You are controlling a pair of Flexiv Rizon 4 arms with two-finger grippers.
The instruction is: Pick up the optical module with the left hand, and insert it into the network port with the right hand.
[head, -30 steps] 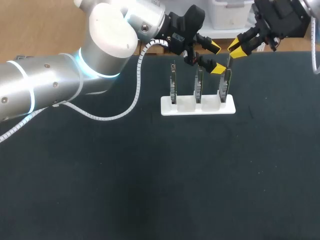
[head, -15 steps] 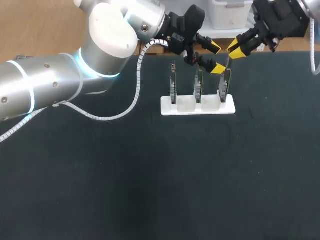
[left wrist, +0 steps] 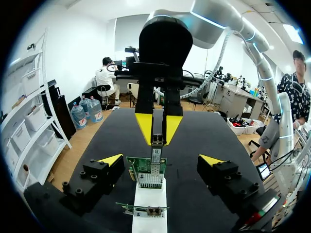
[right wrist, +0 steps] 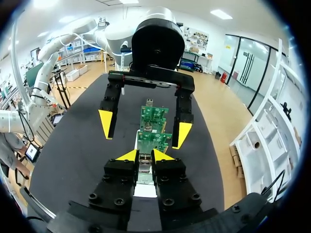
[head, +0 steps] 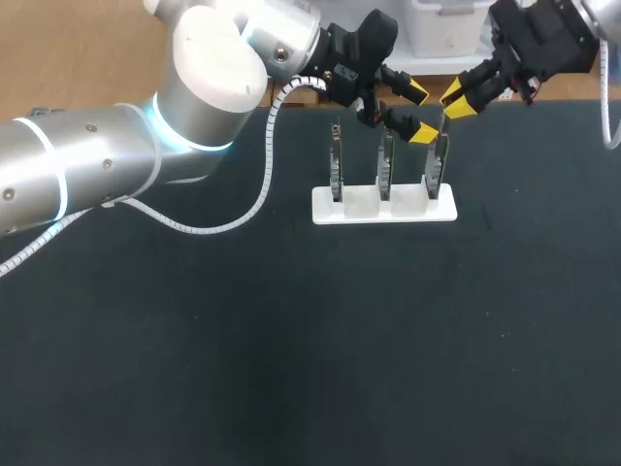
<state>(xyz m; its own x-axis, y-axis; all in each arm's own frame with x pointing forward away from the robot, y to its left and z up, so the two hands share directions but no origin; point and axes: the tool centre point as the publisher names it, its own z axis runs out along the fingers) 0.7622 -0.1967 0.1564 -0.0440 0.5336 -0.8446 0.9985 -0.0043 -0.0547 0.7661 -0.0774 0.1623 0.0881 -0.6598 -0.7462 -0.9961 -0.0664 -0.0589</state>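
Dark cloth table (head: 291, 340). The L arm (head: 97, 165), silver and bulky, comes in from the left and reaches to the far middle. The R arm (head: 543, 39) shows only its black wrist at the far right corner.

A white rack (head: 383, 207) sits far on the table, right of centre, w/ three green boards (head: 386, 165) standing upright in a left-to-right row.

L gripper (head: 419, 114) is spread wide. The head view puts it at the right-end board. The L wrist view adds that its tips flank that board on both sides w/o touching it.

R gripper (left wrist: 158, 128) is nearly closed, w/ its tips pinching the module (left wrist: 157, 141) from two sides. It hangs over the same board from the far side.

Head view shows the module only as a thin sliver under the R tips. In the L wrist view it's small and metallic, lower end right at the board's top edge. Can't tell if it's touching or in. R wrist view shows it from behind, clamped btwn the fingers, w/ the L gripper just beyond.
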